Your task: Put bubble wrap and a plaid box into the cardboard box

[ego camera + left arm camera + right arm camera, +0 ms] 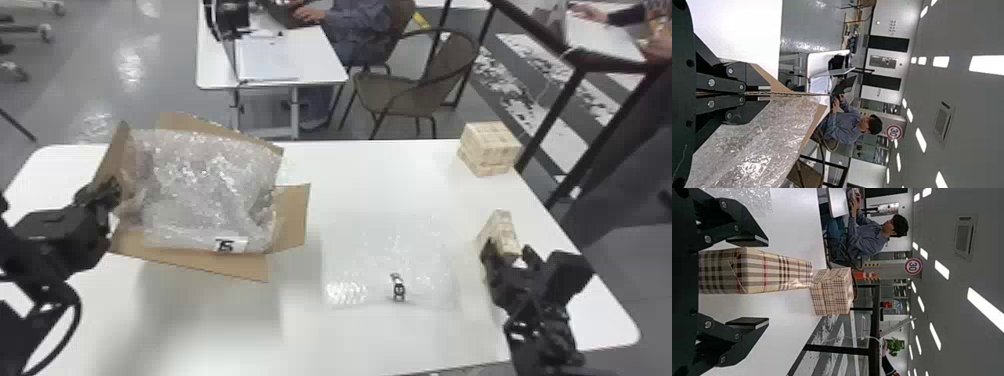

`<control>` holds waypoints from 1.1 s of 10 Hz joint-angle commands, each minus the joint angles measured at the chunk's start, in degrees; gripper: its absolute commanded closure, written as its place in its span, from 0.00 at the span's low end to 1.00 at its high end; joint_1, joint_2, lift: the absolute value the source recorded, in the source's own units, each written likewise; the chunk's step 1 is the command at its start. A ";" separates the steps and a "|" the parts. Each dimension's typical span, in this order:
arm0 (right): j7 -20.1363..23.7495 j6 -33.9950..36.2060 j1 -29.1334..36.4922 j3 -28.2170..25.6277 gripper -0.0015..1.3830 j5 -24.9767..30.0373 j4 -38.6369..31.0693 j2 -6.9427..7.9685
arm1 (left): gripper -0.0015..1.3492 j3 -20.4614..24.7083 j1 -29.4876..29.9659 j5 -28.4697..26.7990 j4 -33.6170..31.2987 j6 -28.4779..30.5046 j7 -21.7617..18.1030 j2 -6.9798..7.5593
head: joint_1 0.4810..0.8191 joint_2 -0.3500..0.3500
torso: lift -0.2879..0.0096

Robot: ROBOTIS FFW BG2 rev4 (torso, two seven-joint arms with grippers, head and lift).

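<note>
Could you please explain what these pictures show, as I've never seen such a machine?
This is a robot with two black arms. One picture looks down from its head; two come from its wrists, turned sideways. On the white table stands an open cardboard box, bubble wrap bulging from it. Beside it lies a flat bubble wrap sheet. Towards the right are a plaid box and, farther back, stacked plaid boxes. The left pincer holds a cardboard flap; the open right pincer straddles the nearer plaid box.
</note>
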 commanded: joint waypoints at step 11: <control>6.15 11.43 2.72 1.93 0.72 -3.30 -20.01 3.23 | 0.91 -0.26 -0.09 0.09 0.71 -0.54 -0.06 -0.15 | 0.63 0.39 | 0.60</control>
